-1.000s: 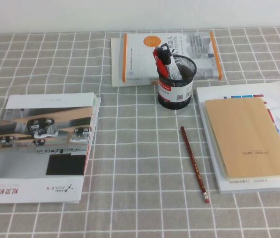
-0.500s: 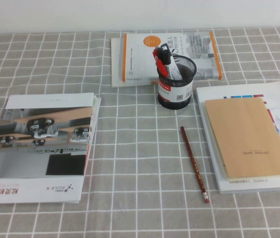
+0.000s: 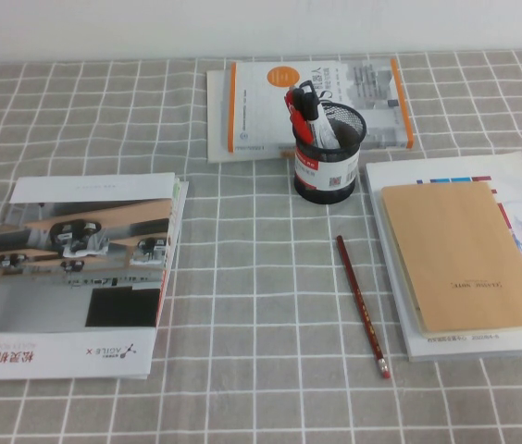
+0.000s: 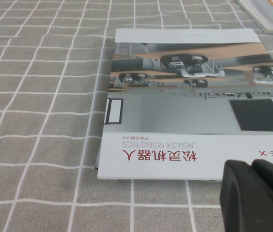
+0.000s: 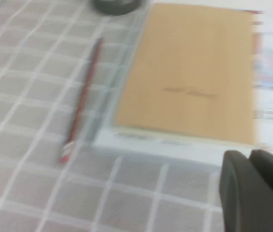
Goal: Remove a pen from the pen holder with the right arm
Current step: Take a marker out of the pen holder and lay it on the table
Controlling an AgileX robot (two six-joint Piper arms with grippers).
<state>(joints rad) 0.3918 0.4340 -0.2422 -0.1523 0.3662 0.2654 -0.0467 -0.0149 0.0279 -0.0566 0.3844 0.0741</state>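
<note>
Behind the loose pencil (image 3: 363,305), the pens (image 3: 304,109) stand in the mesh pen holder (image 3: 329,157) at mid tabletop. Right gripper (image 5: 249,162) hovers near the notebook (image 5: 189,72), jaws pressed together; left gripper (image 4: 252,168) over the brochure (image 4: 185,96), likewise. Unspread jaws could knock the light holder over, or pinch the pencil instead.

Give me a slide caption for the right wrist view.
Shut right gripper near the tan notebook, red pencil beside it, pen holder beyond; left gripper by the brochure.
</note>
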